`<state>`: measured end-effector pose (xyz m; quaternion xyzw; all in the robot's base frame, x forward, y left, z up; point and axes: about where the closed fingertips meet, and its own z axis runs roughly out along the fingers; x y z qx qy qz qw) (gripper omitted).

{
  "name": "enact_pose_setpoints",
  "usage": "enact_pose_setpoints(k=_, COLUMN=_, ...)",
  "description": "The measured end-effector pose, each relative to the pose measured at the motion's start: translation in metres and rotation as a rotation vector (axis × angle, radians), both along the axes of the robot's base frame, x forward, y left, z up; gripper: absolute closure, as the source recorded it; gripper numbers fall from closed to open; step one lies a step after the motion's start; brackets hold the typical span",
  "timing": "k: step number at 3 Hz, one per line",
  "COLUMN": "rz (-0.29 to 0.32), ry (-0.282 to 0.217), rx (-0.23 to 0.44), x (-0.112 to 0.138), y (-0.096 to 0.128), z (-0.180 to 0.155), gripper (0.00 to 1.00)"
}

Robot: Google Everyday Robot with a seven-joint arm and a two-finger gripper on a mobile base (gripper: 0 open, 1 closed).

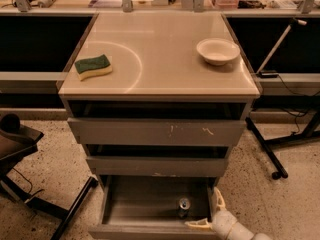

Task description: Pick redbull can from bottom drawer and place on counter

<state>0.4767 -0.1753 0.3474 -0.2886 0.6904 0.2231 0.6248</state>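
The redbull can (pixel 184 206) stands upright in the open bottom drawer (pixel 135 204), near its right front corner. My gripper (pixel 209 208) is at the bottom right, just right of the can, with one cream finger (pixel 218 199) up beside the drawer's right wall and the other over the drawer's front edge; the fingers are spread apart and hold nothing. The counter (pixel 160 69) is the beige top of the drawer unit, with a faint curved arc mark.
A green and yellow sponge (pixel 93 66) lies on the counter's left side and a white bowl (pixel 217 50) on its right. A black chair base (pixel 30 184) stands at the left, a black stand leg (pixel 267 154) at the right. A cluttered shelf runs behind.
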Motion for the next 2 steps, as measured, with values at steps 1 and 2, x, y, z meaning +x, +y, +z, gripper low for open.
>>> enact_pose_setpoints(k=1, rz=-0.018, ry=-0.103, rx=-0.095, x=0.0211, y=0.0274, z=-0.0083, gripper=0.00)
enact_pose_setpoints(k=2, rz=-0.015, ry=-0.112, rx=-0.104, x=0.0213, y=0.0291, z=-0.0084, gripper=0.00)
